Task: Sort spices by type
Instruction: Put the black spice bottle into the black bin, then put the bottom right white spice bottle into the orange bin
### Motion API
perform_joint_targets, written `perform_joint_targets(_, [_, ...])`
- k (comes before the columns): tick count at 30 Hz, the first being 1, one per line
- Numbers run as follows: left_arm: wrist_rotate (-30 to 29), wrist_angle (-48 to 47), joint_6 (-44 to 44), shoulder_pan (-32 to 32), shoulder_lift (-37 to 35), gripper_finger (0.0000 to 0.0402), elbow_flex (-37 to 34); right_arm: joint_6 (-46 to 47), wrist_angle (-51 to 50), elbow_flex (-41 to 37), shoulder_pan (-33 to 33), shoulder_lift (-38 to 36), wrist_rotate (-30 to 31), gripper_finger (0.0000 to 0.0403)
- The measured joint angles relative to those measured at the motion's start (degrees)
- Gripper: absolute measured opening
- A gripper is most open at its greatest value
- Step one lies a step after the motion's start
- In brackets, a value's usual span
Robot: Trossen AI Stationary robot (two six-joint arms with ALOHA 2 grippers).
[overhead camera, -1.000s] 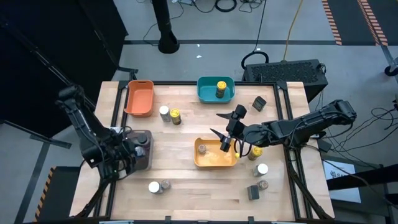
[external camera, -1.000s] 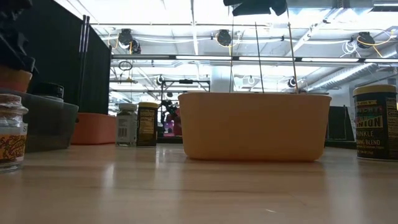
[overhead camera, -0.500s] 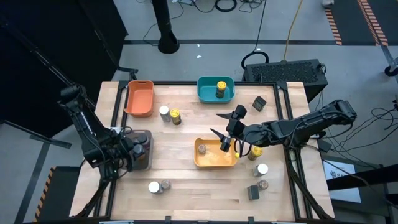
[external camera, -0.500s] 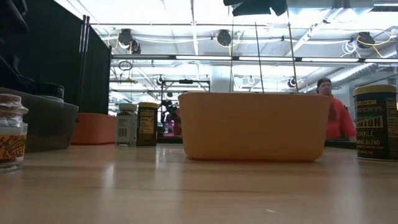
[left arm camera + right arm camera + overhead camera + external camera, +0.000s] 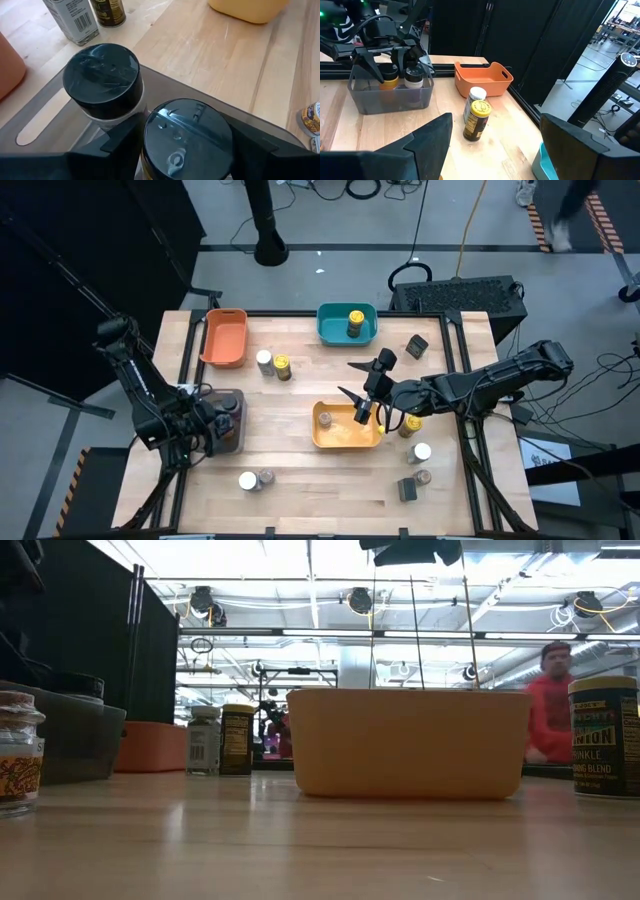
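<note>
**A:** Wooden table (image 5: 300, 470) is carrying everything. What is sitting on it, biggest first?

**B:** Four bins: the orange bin (image 5: 223, 337) and teal bin (image 5: 345, 323) at the far edge, the yellow bin (image 5: 345, 426) in the middle, the grey bin (image 5: 222, 424) at the left. One yellow-lidded jar (image 5: 355, 321) is standing in the teal bin.

**A:** And the arms?

**B:** The left gripper (image 5: 186, 150) is hovering in the grey bin, its fingers spread either side of a black-lidded jar (image 5: 187, 137) with narrow gaps showing, so it is gripping nothing. A second black-lidded jar (image 5: 102, 75) is standing just beside it in the same bin.

**A:** The right one?

**B:** The right gripper (image 5: 362, 406) is hanging over the yellow bin's right end, fingers wide apart and empty.

**A:** Loose jars?

**B:** A white-lidded jar (image 5: 264, 360) and yellow-lidded one (image 5: 283, 366) are touching between the orange and teal bins. Others are standing near the front edge (image 5: 256, 480) and at the right (image 5: 416, 452).
</note>
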Motion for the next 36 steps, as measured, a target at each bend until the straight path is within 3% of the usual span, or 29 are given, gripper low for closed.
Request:
perform_joint_targets(18, [2.33,1.06,-1.3,0.0,0.02,0.0244,0.67,0.0,0.0,0.0,-0.05,0.0,-1.31,0.0283])
perform_joint_targets(24, [2.5,1.1,-1.25,0.0,0.02,0.028,0.72,0.0,0.0,0.0,-0.05,0.0,-1.31,0.0283])
perform_joint_targets(32, [7.56,-3.42,-0.8,0.0,0.01,0.0304,5.46,0.0,0.01,0.0,-0.07,0.0,-1.29,0.0283])
perform_joint_targets(36, [13.7,-9.54,-1.18,0.05,-0.06,0.0305,10.67,0.13,0.03,0.0,-0.07,-0.01,-1.27,0.0283])
